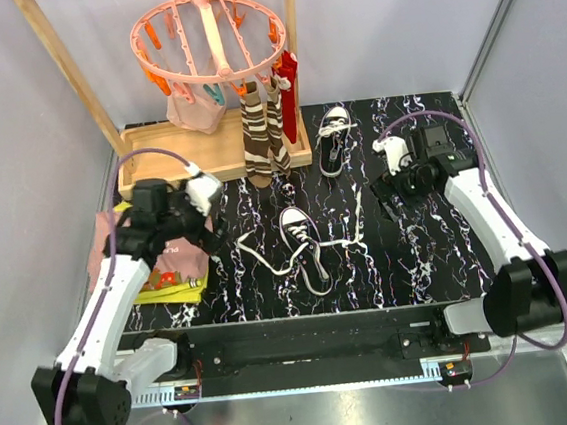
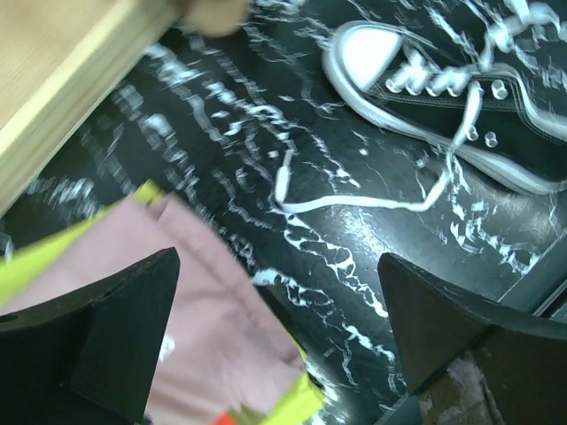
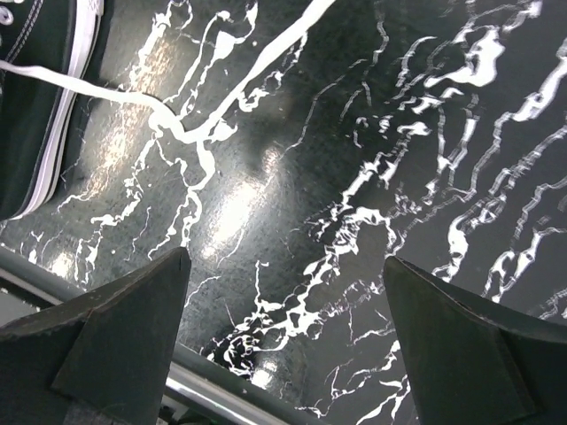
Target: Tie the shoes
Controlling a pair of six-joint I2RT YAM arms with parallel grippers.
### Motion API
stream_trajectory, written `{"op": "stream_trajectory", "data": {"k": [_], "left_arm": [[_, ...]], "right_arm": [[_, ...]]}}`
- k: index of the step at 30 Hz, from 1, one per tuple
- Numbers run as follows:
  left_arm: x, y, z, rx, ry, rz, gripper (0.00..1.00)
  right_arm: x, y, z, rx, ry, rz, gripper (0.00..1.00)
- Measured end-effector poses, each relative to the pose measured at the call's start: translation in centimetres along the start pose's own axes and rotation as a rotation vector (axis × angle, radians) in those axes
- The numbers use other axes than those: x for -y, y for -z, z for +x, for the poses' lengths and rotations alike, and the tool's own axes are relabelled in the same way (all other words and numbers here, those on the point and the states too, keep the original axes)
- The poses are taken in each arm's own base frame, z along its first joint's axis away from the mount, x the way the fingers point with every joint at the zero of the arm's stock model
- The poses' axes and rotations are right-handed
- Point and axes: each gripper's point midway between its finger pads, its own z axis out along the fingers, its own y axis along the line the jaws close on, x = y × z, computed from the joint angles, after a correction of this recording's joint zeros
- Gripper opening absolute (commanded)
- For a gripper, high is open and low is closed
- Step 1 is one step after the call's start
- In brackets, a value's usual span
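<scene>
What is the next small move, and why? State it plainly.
Probably ease the left gripper forward onto the loose lace end lying just ahead of it, then close. The near shoe is untied, its laces sprawled on the table, and both the left gripper and the right gripper are open and empty.

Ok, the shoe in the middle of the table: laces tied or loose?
Untied. The middle shoe has its white laces spread loose over the table on both sides, no bow.
</scene>
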Motion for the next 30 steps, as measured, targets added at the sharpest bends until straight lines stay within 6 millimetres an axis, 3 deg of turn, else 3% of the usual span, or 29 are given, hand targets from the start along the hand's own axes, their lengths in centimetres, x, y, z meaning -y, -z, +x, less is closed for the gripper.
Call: {"op": "stream_trajectory", "data": {"k": [5,9,11,15,22,24,26,28,29,30], "left_arm": [[4.3,-5.5,3.6,-0.100,-0.187,0.203,0.98],[8.4,-9.3,8.1,-0.216,-0.344,0.379,0.90],[9.4,-10.3,9.4,-0.253,-0.398,0.435,0.84],[9.3,-11.9,10.8,-0.284,-0.498,0.489,0.75],[8.0,-14.5,11.5,-0.328,-0.684,0.537,0.60],[7.9,-14.6,12.0,-0.344,-0.714,0.561,0.51],[7.8,-14.6,12.1,-0.357,-0.743,0.579,0.45],[7.9,-14.7,12.1,-0.374,-0.753,0.601,0.30],[7.9,-14.7,12.1,-0.381,-0.762,0.613,0.24],[7.9,-14.7,12.2,-0.388,-0.764,0.620,0.10]], "right_arm": [[-0.3,-2.5,0.4,-0.077,-0.015,-0.080,1.00],[-0.9,-4.6,1.3,-0.141,-0.057,-0.150,1.00],[-1.2,-5.6,1.8,-0.168,-0.085,-0.179,1.00],[-1.6,-6.8,1.9,-0.190,-0.133,-0.211,0.99],[-1.5,-8.3,0.7,-0.168,-0.189,-0.228,0.98],[-1.5,-8.7,0.7,-0.169,-0.205,-0.230,0.96],[-1.7,-9.0,0.6,-0.170,-0.223,-0.240,0.88],[-1.9,-9.2,0.6,-0.171,-0.237,-0.251,0.80],[-2.1,-9.3,0.5,-0.169,-0.244,-0.264,0.68],[-2.3,-9.3,0.4,-0.166,-0.252,-0.277,0.65]]}}
